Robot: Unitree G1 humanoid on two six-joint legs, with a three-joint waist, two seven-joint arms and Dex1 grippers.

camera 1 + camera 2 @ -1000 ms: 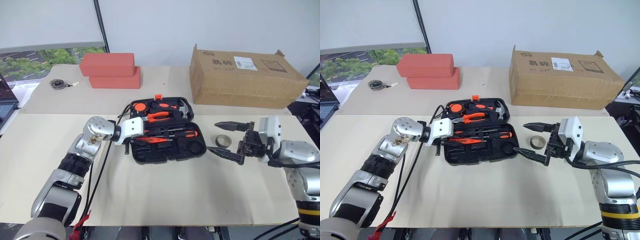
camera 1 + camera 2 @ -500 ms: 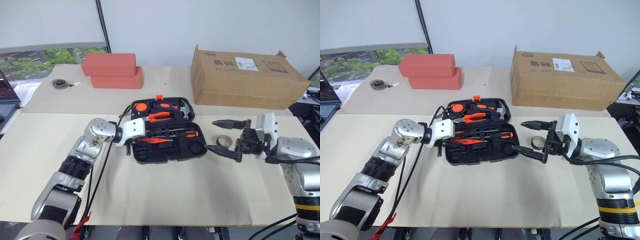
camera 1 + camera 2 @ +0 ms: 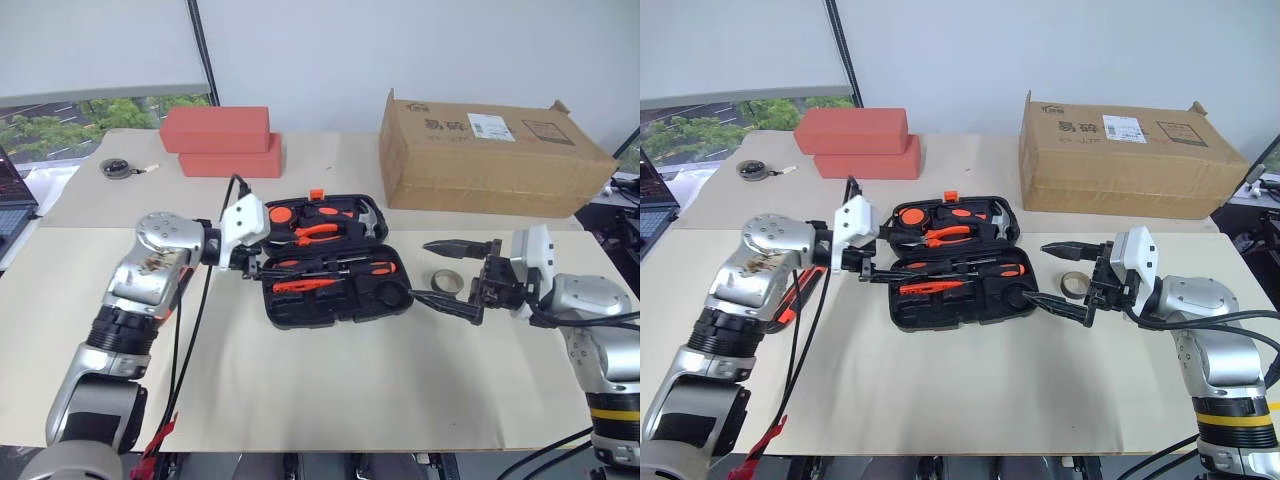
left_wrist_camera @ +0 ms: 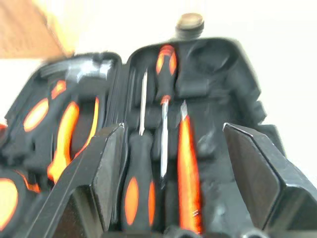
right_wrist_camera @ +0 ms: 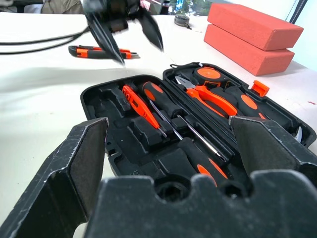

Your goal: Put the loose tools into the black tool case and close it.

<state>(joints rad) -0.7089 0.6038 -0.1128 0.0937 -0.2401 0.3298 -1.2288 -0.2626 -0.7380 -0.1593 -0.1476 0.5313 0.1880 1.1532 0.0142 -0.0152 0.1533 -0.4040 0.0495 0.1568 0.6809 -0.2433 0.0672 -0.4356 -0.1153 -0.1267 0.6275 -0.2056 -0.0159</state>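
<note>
Beige board is covering the table (image 3: 330, 400), with a white wall and a window behind it. At the back, a brown cardboard box (image 3: 490, 155) is carrying a white printed label and some dark printed characters on its top, too small for me to read. Two red blocks (image 3: 220, 142) are sitting stacked beside it, and a dark round disc with a cord (image 3: 117, 168) is lying further left.

In the middle, the black tool case (image 3: 335, 260) is lying wide open. Orange-handled pliers (image 3: 318, 232) and a hammer (image 3: 368, 215) are filling the far half; slim screwdrivers (image 3: 335, 270) with orange-and-black handles and a small orange one (image 3: 300, 284) are resting in recesses of the near half. No brand is showing on the tools.

A small grey tape ring (image 3: 447, 281) is sitting on the table just right of the case. An orange-black utility knife (image 5: 101, 52) is lying on the table beyond the case's left end.

Left gripper (image 3: 262, 268) is hanging just above the case's left edge, its jaws spread apart and holding nothing. Right gripper (image 3: 452, 275) is hovering to the right of the case, its two fingers gaping wide on either side of the tape ring, gripping nothing.
</note>
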